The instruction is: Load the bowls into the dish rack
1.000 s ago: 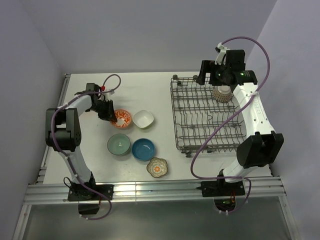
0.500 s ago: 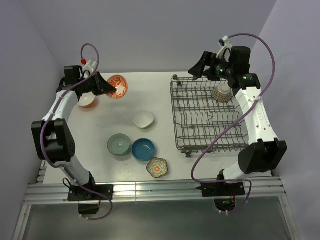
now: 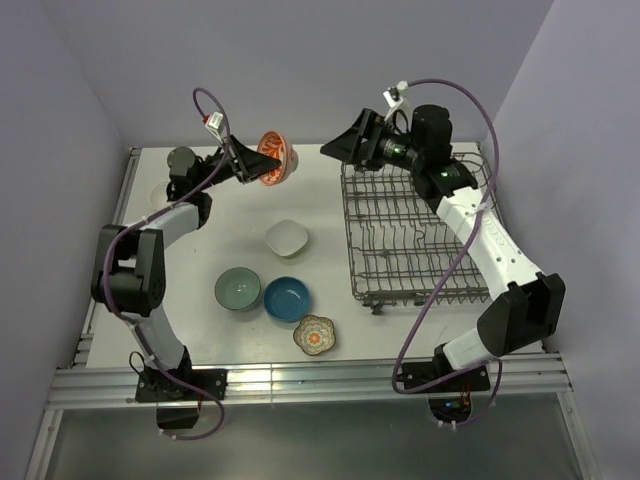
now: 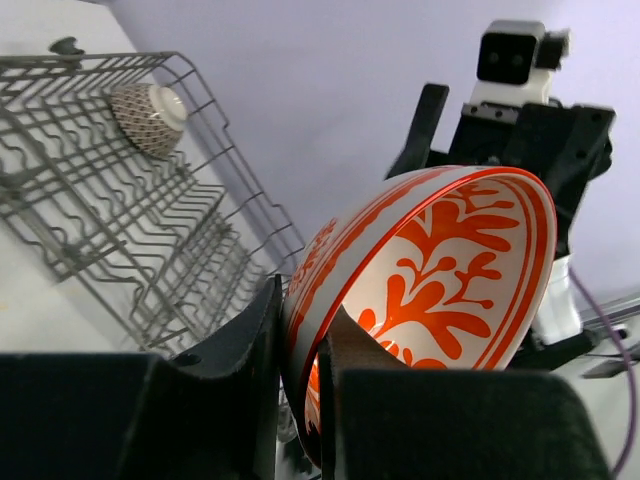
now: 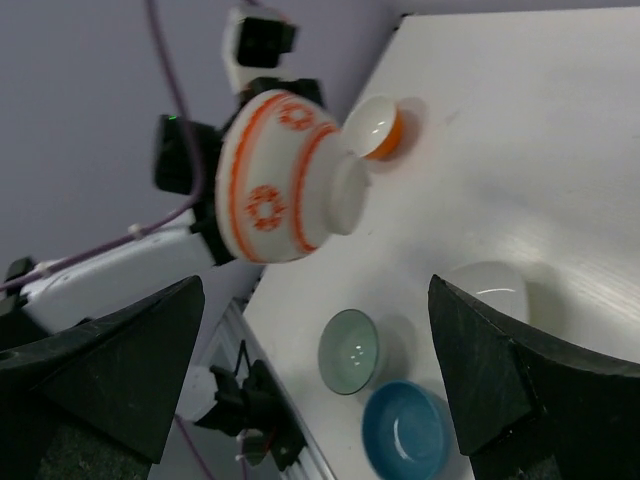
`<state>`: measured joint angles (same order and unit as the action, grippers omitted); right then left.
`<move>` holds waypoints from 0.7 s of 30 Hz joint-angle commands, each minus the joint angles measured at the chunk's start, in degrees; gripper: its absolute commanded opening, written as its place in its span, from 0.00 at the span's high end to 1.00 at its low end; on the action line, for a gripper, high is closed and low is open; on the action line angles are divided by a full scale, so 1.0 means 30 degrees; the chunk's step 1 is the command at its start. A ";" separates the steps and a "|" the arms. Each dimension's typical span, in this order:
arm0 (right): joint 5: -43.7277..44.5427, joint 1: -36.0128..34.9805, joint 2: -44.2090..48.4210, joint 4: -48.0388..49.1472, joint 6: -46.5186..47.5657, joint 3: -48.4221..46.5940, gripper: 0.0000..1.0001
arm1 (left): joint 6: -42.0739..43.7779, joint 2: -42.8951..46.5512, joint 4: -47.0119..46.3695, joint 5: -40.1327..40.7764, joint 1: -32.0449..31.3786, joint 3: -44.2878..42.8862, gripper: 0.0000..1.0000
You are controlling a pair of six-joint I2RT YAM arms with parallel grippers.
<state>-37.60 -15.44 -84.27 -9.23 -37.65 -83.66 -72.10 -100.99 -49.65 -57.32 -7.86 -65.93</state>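
Note:
My left gripper (image 3: 262,165) is shut on the rim of the orange-white patterned bowl (image 3: 277,160), held tilted in the air above the table's back. In the left wrist view one finger sits inside the bowl (image 4: 440,270) and one outside. My right gripper (image 3: 342,147) stands open just right of that bowl, apart from it, with nothing between its fingers; the bowl's (image 5: 280,180) underside faces it. The dish rack (image 3: 415,235) stands at the right with a grey patterned bowl (image 4: 150,115) in its far end. White (image 3: 287,238), pale teal (image 3: 238,289), deep blue (image 3: 287,299) and floral (image 3: 315,335) bowls rest on the table.
A small bowl with an orange underside (image 5: 378,125) lies at the table's back left, mostly behind my left arm in the top view. Purple cables loop over both arms. Walls close in behind and on both sides.
My left gripper lifted the orange-white bowl off the table and carried it up and rightward. My right arm swung left from above the grey bowl in the rack towards the held bowl.

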 commanded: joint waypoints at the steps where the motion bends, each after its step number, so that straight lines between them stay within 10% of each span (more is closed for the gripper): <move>1: 0.0142 -0.1352 0.0173 0.2054 -0.1073 -0.0590 0.00 | -0.6900 -0.1139 -0.8933 0.0734 -0.0105 0.0617 1.00; 21: 0.0845 -0.4373 -0.2115 0.1760 -0.1836 -0.1850 0.00 | -0.5880 -0.0673 -0.8382 0.1675 -0.1394 0.1850 1.00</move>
<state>-36.01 -27.66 -90.28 -6.09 -44.01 -85.30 -89.80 -106.76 -69.63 -54.11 -11.62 -60.29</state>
